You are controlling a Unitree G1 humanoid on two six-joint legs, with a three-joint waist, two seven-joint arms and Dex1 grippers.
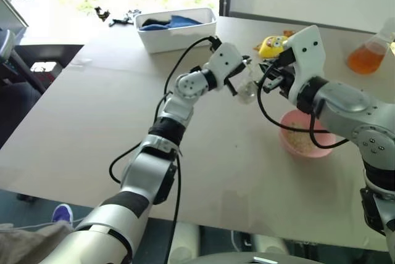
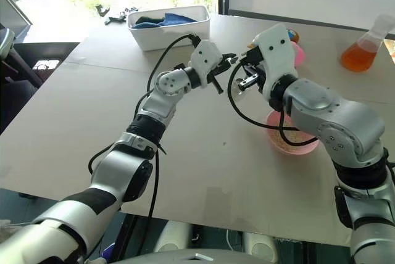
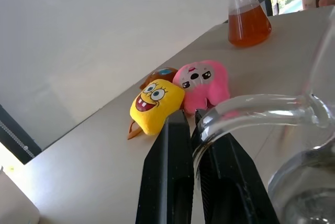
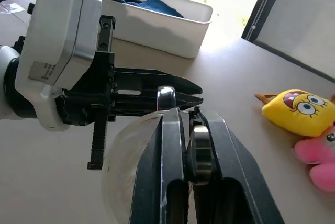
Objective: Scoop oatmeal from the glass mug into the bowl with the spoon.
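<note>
Left gripper (image 3: 194, 130) clamped on the handle of the mug (image 1: 247, 90), lifted clear of the desk (image 1: 92, 128) — held up so the spoon can reach inside. Right gripper (image 4: 189, 124) pinched shut on the spoon (image 4: 200, 150), its handle upright between the fingers, facing the mug's side. Bowl (image 1: 290, 144) down at 5 o'clock from the mug, beneath the right forearm, oatmeal (image 1: 299, 141) already pale on its bottom — set close, probably to keep each carry short. Mug's contents not readable through the glass. Toys (image 3: 178, 93), flask (image 1: 367, 54) and bin (image 1: 176, 29) well apart, beyond the work.
</note>
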